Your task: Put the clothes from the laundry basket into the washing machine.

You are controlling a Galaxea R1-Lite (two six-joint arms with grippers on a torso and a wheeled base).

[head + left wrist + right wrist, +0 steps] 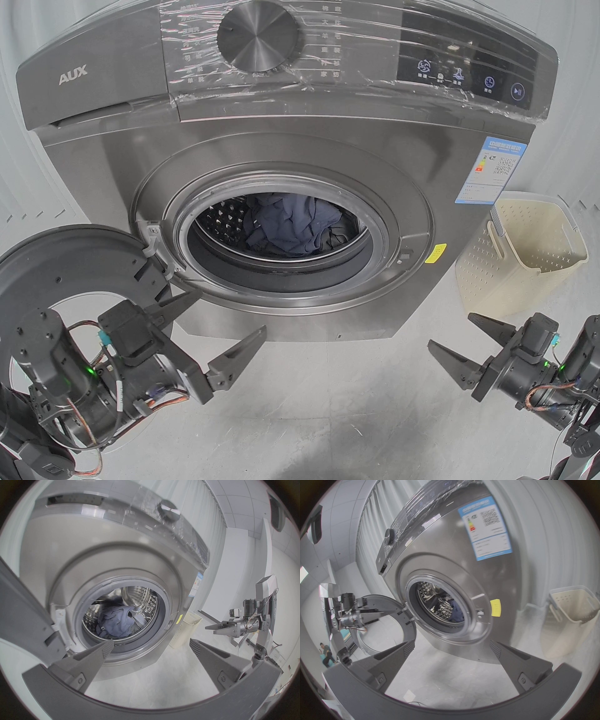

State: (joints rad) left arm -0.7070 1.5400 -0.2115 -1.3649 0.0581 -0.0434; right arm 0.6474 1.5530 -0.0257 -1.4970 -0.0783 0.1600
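Clothes are sitting in neither gripper: the left gripper [230,311] is hanging with its fingers spread wide and nothing between them, low before the washing machine [300,131] and just beside the open door [69,262], which is standing swung out on the robot's left. The right gripper [451,329] is likewise gaping and empty over the floor, near the laundry basket [500,275], which is standing just beside the machine's right front corner. As far as its inside is showing, the basket is holding no cloth, though its bottom is partly hidden. The clothes [290,225], a blue-grey bundle, are lying inside the drum, back from the rubber seal [281,275]. The loading seems to be nearing its end, so the step in hand is probably a last check and then the door. To do it well, the robot should be looking into the basket's floor before leaving it, and making sure no sleeve or dark strand is trailing toward the seal, where it could be pinched. The left gripper is the better placed for the door; pressing broadly near its outer rim, far from the hinge, would be swinging it shut with the least force.
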